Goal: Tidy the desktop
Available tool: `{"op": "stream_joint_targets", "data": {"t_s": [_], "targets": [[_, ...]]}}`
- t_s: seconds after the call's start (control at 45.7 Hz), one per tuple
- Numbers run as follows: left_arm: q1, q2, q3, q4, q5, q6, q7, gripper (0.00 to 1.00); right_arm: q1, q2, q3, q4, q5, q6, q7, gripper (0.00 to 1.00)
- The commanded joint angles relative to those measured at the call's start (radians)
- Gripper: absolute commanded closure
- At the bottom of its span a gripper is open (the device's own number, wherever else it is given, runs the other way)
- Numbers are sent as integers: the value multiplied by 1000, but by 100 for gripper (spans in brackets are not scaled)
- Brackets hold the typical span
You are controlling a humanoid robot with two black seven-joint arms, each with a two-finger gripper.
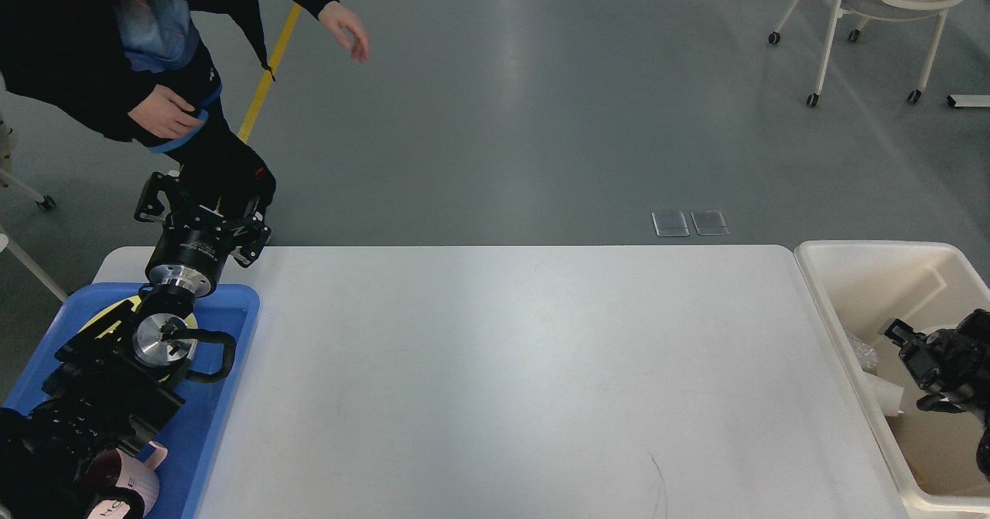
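The white desktop (503,380) fills the middle of the head view and its surface is bare. My left gripper (199,208) is open and empty, raised over the far end of the blue tray (236,306) at the desktop's left end. My right gripper (911,364) hangs inside the cream-white bin (851,260) at the right end. Its two dark fingers stand apart and nothing shows between them.
The tray holds a yellow plate (108,314) and a pink mug (131,492), partly hidden by my left arm. The bin holds crumpled clear plastic (862,353) and a white piece (889,395). A person in black (116,47) stands just behind the left gripper, hand outstretched. A wheeled chair (874,8) stands at the far right.
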Motion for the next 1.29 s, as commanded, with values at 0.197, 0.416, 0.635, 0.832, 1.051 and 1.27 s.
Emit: {"op": "stream_joint_targets", "data": {"t_s": [0.197,0.416,0.635,0.832,1.051,1.27], "targets": [[0,0,0,0,0,0,1,0,-2,1,0,0,0,0,0,0],[0,0,0,0,0,0,-1,1,-8,0,-1,0,0,0,0,0],[0,0,0,0,0,0,1,0,-8,0,-1,0,0,0,0,0],[0,0,0,0,0,0,1,0,-9,3,-1,0,0,0,0,0],[0,0,0,0,0,0,1,1,-8,6,-3,0,0,-8,0,0],[0,0,0,0,0,0,1,0,-2,7,-1,0,4,-8,0,0]]}}
